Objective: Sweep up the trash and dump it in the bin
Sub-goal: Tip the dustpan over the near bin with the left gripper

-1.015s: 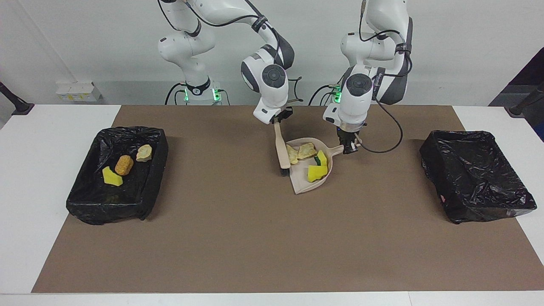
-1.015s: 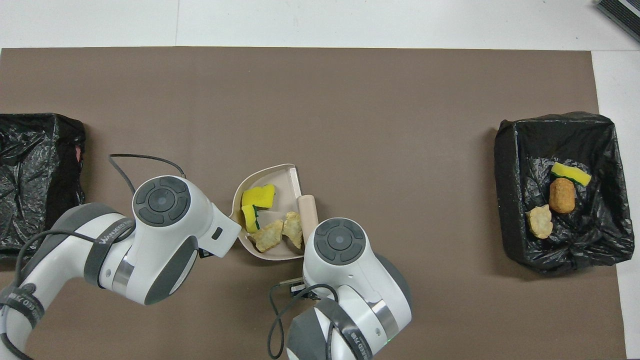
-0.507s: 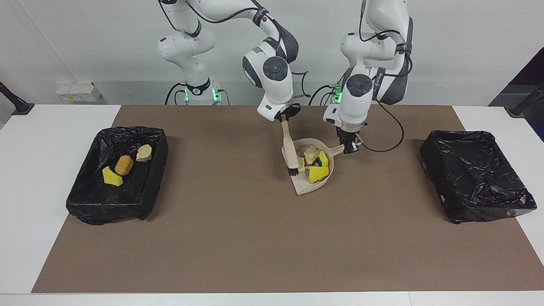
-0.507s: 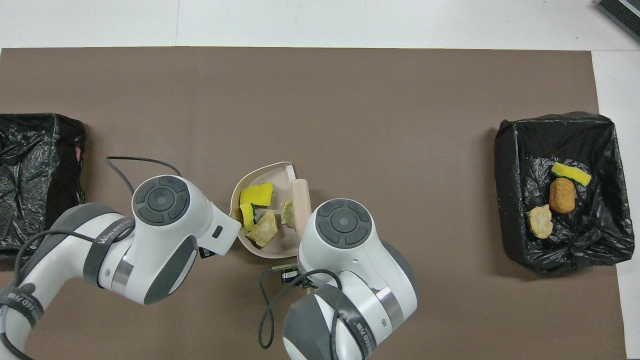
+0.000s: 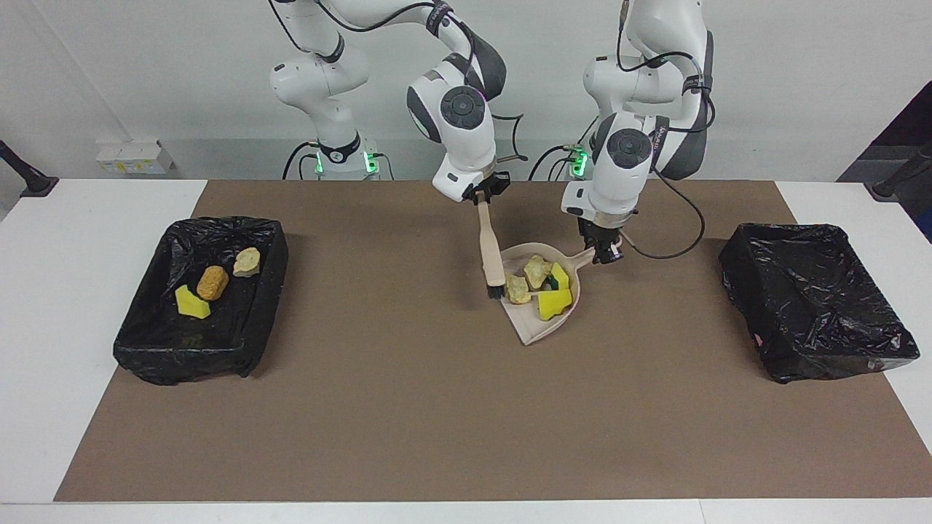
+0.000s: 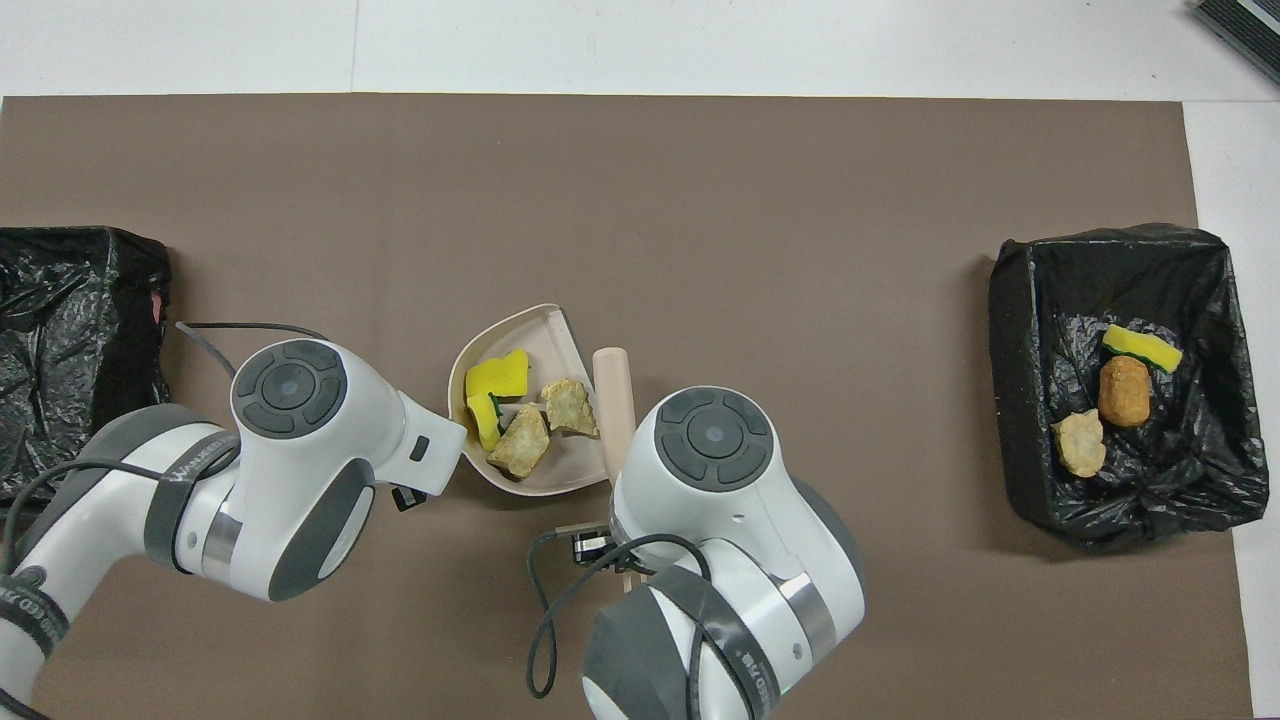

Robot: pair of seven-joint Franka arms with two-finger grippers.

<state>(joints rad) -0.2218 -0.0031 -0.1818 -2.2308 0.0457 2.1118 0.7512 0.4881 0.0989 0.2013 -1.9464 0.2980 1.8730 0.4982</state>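
Note:
A beige dustpan (image 5: 534,331) (image 6: 462,358) sits mid-table, and my left gripper (image 5: 602,252) is shut on its handle. In the pan lies trash: two pale beige lumps (image 5: 537,270) (image 6: 520,452), a yellow sponge chunk (image 5: 555,303) (image 6: 497,375) and a green-yellow sponge (image 5: 559,276). My right gripper (image 5: 483,198) is shut on the top of a beige brush (image 5: 491,251) (image 6: 613,395). The brush is held slanting, its dark bristles beside the pan's open edge. In the overhead view both grippers are hidden under their wrists.
A black-lined bin (image 5: 258,320) (image 6: 1010,420) at the right arm's end holds a yellow sponge (image 5: 191,303), a golden-brown piece (image 5: 212,282) and a beige lump (image 5: 247,261). Another black-lined bin (image 5: 815,298) (image 6: 60,350) stands at the left arm's end.
The brush pushed the beige lumps deeper into the pan, then lifted a little beside it. The dustpan has shifted a little toward the left arm's end with my left gripper.

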